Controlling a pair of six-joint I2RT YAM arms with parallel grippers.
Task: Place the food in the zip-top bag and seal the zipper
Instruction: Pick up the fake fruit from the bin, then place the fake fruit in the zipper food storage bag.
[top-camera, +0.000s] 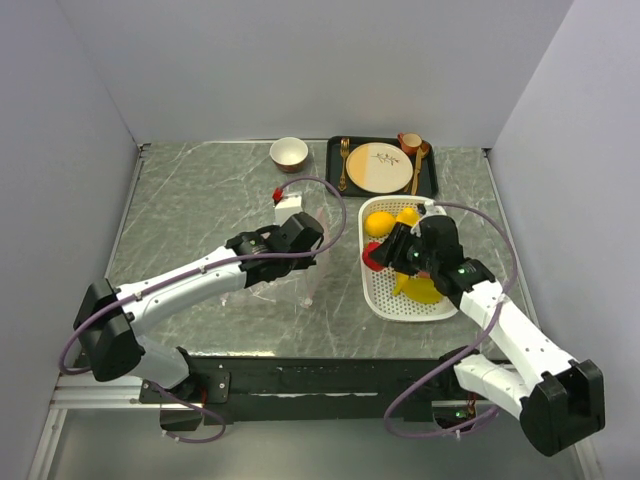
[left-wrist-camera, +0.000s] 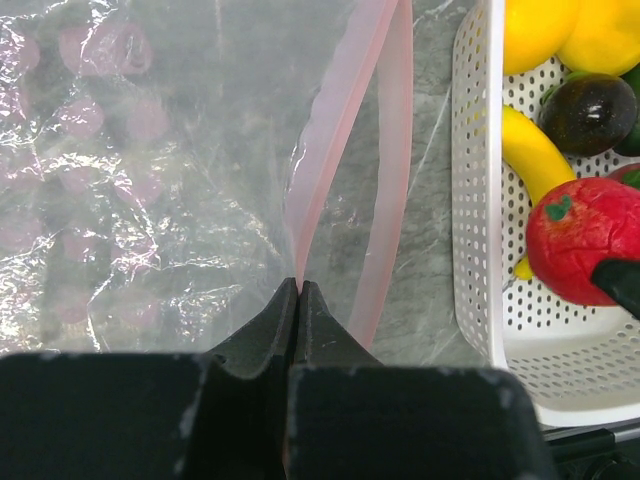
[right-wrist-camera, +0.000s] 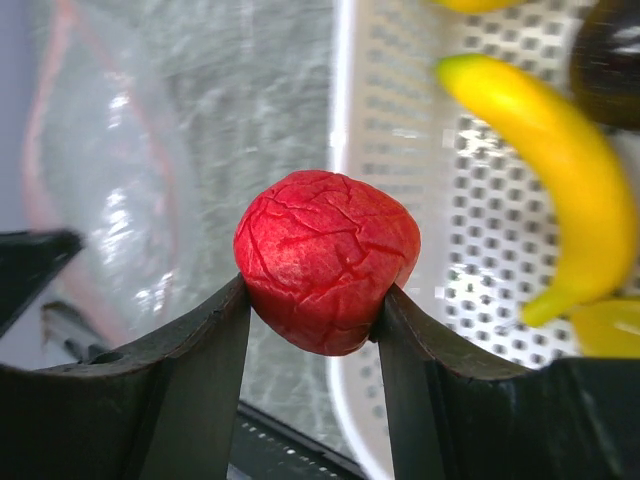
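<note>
The left gripper (left-wrist-camera: 298, 298) pinches, seemingly, one zipper (left-wrist-camera: 392, 160) lip. The other lip stands apart to its jaws' right, so the bag (left-wrist-camera: 150, 180) mouth is open. The right gripper (right-wrist-camera: 315, 292) clamps the apple (right-wrist-camera: 325, 255) over the basket (right-wrist-camera: 345, 150) rim, bag leftward.

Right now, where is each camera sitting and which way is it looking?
Top external: high behind the arms, looking down on the table; both whole arms show.
Left wrist: on the left arm, facing along the left gripper, shut on the zip-top bag by its zipper, basket beside.
Right wrist: on the right arm, facing the right gripper, which holds the red apple by the basket's rim.
Shared: apple, basket and bag show in all three.
</note>
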